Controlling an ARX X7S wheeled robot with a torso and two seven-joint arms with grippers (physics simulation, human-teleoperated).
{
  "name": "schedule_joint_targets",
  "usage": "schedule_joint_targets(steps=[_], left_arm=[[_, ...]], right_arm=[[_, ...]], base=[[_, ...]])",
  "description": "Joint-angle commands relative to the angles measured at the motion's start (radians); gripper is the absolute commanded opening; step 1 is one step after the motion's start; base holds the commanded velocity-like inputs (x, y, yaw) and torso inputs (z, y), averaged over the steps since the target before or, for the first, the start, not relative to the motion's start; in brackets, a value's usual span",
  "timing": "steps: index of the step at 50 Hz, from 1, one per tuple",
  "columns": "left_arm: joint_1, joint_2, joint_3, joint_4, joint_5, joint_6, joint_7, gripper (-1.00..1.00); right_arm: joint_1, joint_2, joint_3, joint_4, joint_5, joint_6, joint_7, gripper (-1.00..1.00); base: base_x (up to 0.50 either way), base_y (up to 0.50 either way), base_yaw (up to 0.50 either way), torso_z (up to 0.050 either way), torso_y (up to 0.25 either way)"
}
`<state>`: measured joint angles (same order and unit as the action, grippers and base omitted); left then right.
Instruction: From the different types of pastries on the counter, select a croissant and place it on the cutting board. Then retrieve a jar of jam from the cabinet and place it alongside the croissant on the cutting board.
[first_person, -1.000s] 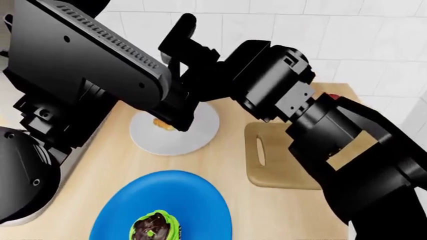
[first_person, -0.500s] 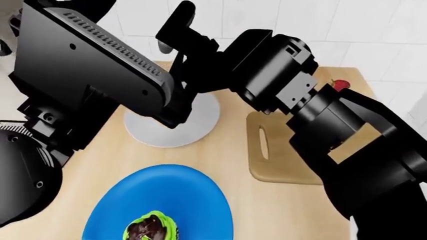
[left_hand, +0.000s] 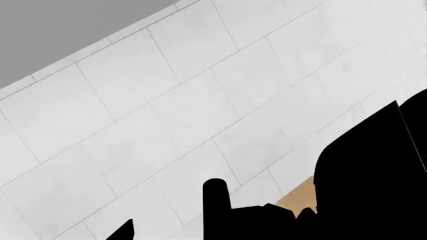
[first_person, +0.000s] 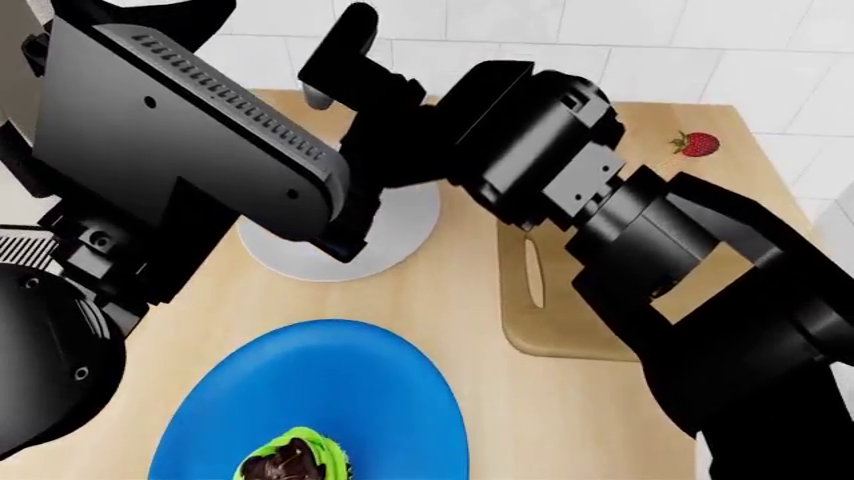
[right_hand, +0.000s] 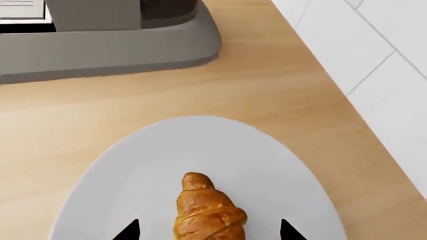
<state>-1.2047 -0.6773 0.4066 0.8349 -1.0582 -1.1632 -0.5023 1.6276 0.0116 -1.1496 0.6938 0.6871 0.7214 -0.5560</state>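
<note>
The croissant (right_hand: 207, 210) lies on a round grey plate (right_hand: 280, 165), golden-brown and ridged. My right gripper (right_hand: 209, 232) is open, with one fingertip on each side of the croissant and a gap to it on both sides. In the head view the right arm reaches over the grey plate (first_person: 400, 235), and my left arm hides the croissant there. The cutting board (first_person: 561, 320) lies to the right of the plate, partly under the right arm. The cupcake (first_person: 294, 462) sits on a blue plate (first_person: 320, 385). My left gripper (left_hand: 210, 231) is open and empty against the tiled wall. No jam jar shows.
A small red strawberry (first_person: 694, 143) lies at the counter's far right, near the wall. A grey appliance base (right_hand: 113, 40) stands on the counter (right_hand: 280, 85) beyond the grey plate. White tiled wall runs along the back.
The head view has shifted: the counter's far edge now sits higher, less wall shows, and the blue plate sits higher. The croissant, visible a second ago, is now hidden behind the left arm.
</note>
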Motion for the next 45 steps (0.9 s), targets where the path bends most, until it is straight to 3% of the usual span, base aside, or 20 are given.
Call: schedule_joint_targets(steps=[1,23,45], left_arm=[[-0.001,-0.002,0.004,0.000,-0.003,0.007,0.000,1.00],[0.010,-0.008,0.017,-0.003,0.008,0.027,0.003,1.00],[0.019,-0.022,0.024,-0.002,0.017,0.049,0.008,1.00]], right_arm=[[-0.005,-0.006,-0.041,0.017,0.025,-0.013,0.003,1.00],[0.060,-0.011,-0.351,0.108,0.314,-0.136,0.104,1.00],[0.056,-0.011,-0.389,0.106,0.338,-0.148,0.132,1.00]], base=[[0.00,0.00,0.00,0.000,0.000],[0.00,0.00,0.00,0.000,0.000],[0.00,0.00,0.00,0.000,-0.005]])
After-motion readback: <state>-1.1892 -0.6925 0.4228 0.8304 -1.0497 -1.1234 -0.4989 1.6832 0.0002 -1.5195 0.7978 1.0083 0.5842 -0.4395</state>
